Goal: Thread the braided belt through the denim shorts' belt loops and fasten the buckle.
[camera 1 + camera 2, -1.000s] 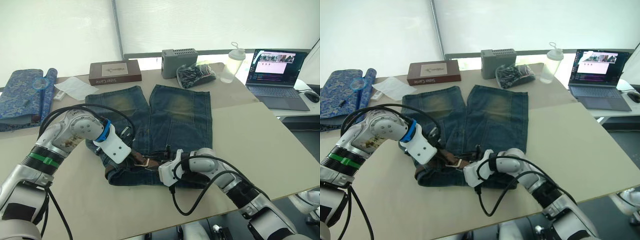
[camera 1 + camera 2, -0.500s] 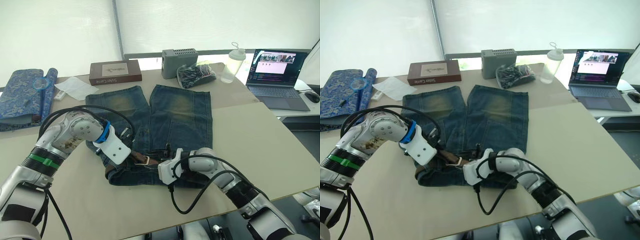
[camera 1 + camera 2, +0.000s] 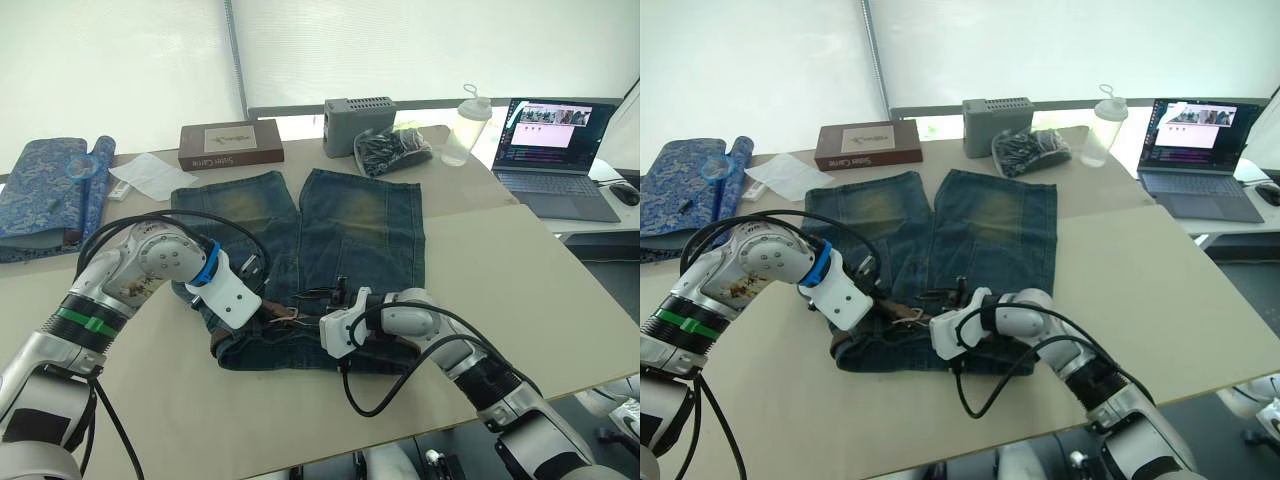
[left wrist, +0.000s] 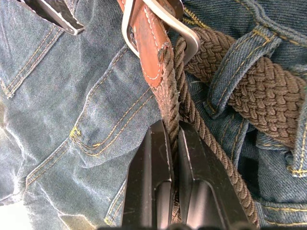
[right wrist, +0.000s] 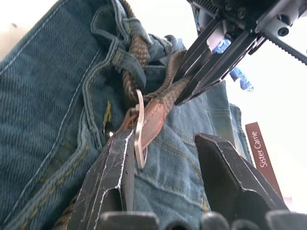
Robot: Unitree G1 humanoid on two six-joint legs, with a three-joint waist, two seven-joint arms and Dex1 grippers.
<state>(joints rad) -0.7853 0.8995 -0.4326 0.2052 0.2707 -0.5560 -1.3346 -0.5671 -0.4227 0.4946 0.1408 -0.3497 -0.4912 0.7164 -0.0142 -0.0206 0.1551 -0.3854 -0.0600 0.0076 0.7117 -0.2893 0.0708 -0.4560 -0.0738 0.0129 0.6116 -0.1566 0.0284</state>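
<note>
The faded denim shorts (image 3: 350, 220) lie flat with the waistband toward me. The braided belt (image 4: 249, 91) runs under a belt loop (image 4: 230, 67) on that waistband. Its brown leather tab carries the silver buckle (image 5: 139, 129), which stands on edge over the denim. My left gripper (image 4: 173, 132) is shut on the braided strap just behind the leather tab. My right gripper (image 5: 165, 139) is open, facing the left one, with one finger right beside the buckle and the other spread away from it. Both grippers meet at the middle of the waistband (image 3: 300, 312).
At the table's far side stand a brown box (image 3: 230, 145), a grey box (image 3: 358, 115), a black bag (image 3: 392, 150) and a bottle (image 3: 465, 125). A laptop (image 3: 555, 140) sits at the far right, rolled blue patterned cloth (image 3: 45, 190) at the far left, with paper (image 3: 150, 175) beside it.
My right gripper has moved slightly away from me and to the right. The left gripper holds the belt in nearly the same place.
</note>
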